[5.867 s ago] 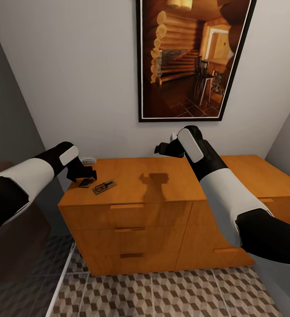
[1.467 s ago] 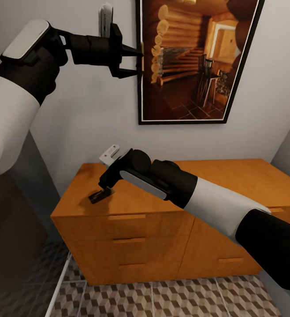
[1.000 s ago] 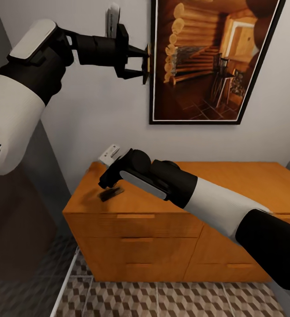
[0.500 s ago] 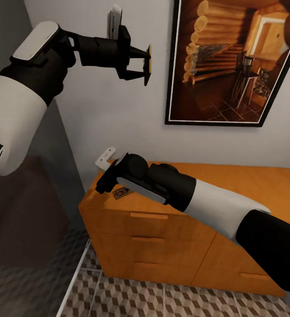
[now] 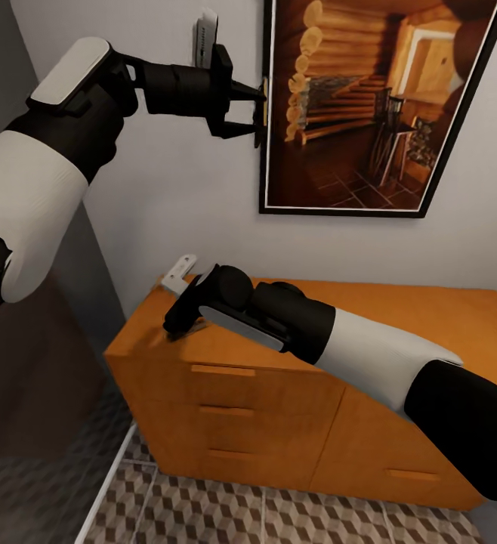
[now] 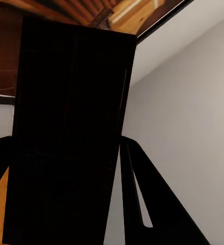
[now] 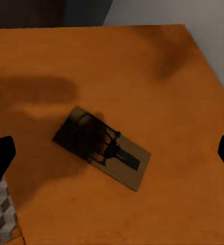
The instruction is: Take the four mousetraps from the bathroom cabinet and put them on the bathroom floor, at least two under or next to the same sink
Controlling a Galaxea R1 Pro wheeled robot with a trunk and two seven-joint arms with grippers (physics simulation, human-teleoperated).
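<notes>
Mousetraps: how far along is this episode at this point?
None shows on the bathroom floor yet, so nothing looks done. In hand: the left gripper, raised by the wall picture, is shut on a mousetrap. The right gripper hangs open over a second mousetrap lying flat on the cabinet. Left: grasping it and placing traps on the floor.

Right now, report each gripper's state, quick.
Left gripper: shut on a mousetrap, raised by the picture frame.
Right gripper: open, over a mousetrap lying on the cabinet.

Head view overlooks cabinet [image 5: 399, 317]; right wrist view close above it.
</notes>
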